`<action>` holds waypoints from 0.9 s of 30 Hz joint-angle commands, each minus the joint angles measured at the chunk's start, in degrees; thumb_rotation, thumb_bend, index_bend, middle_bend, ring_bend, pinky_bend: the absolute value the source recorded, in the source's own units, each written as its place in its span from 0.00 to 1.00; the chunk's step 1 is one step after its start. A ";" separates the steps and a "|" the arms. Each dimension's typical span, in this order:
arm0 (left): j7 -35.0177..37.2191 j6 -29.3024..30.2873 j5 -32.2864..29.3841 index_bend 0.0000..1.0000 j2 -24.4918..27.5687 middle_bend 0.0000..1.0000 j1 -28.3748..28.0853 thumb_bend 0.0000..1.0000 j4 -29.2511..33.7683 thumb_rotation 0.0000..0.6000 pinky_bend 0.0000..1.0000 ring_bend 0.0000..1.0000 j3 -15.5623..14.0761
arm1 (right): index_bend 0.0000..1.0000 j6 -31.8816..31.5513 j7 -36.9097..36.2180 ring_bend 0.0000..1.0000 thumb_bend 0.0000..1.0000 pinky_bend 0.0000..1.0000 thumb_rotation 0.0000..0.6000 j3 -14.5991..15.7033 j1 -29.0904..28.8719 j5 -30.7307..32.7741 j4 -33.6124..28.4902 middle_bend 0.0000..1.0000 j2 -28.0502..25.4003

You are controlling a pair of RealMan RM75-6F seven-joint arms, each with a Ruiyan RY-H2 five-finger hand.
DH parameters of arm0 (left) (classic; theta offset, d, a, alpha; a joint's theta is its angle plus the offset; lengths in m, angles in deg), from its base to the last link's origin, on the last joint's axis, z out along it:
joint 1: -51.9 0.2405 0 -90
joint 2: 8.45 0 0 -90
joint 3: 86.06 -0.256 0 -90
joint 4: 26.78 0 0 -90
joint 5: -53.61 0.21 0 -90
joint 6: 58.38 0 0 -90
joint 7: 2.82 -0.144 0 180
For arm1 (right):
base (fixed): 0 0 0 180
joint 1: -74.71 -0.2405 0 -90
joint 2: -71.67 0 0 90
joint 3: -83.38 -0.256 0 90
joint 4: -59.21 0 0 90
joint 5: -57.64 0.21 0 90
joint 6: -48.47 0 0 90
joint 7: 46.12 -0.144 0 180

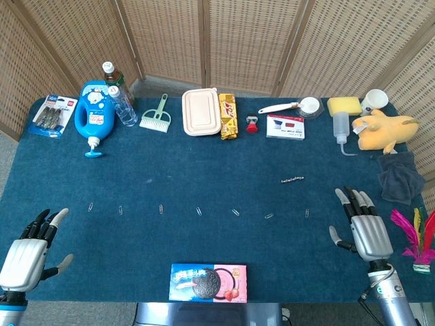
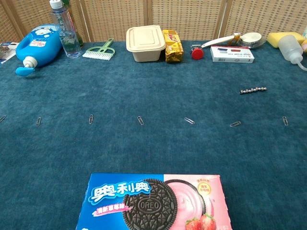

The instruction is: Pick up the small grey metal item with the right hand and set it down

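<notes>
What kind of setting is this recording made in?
Probably a staged test table rather than a home: blue cloth, wicker screens behind, unrelated goods lined along the back, and paper clips laid in a row.

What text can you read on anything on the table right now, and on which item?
"OREO": on the cookie pictured on the cookie box, chest view.
"奥利奥": white letters on the same box's blue half.
Blue detergent bottle, yellow snack pack, white and red box, blister pack: print too small or blurred to read.
</notes>
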 commanded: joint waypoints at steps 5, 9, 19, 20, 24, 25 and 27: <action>0.54 -0.49 0.00 0.05 -0.61 0.15 -0.17 0.42 -0.82 1.00 0.15 0.05 -0.20 | 0.00 0.17 -1.05 0.00 0.45 0.04 0.74 0.00 0.03 0.12 -0.66 0.00 -0.35; 1.22 0.41 0.53 0.05 -0.52 0.15 -0.20 0.42 -1.22 1.00 0.15 0.05 0.24 | 0.00 0.81 -5.30 0.00 0.45 0.04 0.74 -0.61 -0.44 0.05 -1.14 0.00 -1.16; 2.59 -0.69 1.47 0.05 -1.28 0.15 -1.38 0.42 -1.99 1.00 0.15 0.05 0.43 | 0.00 7.81 -25.11 0.00 0.45 0.06 0.73 -3.56 -7.71 -4.19 0.93 0.00 -1.61; 2.56 -0.81 1.40 0.05 -1.31 0.15 -1.49 0.42 -2.07 1.00 0.15 0.05 0.51 | 0.00 8.09 -25.07 0.01 0.45 0.08 0.73 -4.10 -8.50 -4.40 1.86 0.02 -1.17; 2.62 -1.78 0.40 0.05 -1.68 0.15 -2.01 0.42 -2.53 1.00 0.15 0.05 0.86 | 0.00 10.87 -26.10 0.17 0.45 0.17 0.72 -6.77 -13.19 -4.69 6.41 0.18 1.67; 2.58 -2.14 0.01 0.05 -1.79 0.15 -2.17 0.42 -2.65 1.00 0.15 0.05 0.97 | 0.00 11.99 -26.22 0.22 0.45 0.19 0.72 -7.19 -14.71 -5.11 8.41 0.23 2.44; 2.58 -2.60 -0.47 0.05 -1.94 0.15 -2.40 0.42 -2.83 1.00 0.15 0.05 1.10 | 0.00 13.94 -26.00 0.41 0.44 0.27 0.73 -7.25 -16.60 -5.56 11.47 0.37 3.35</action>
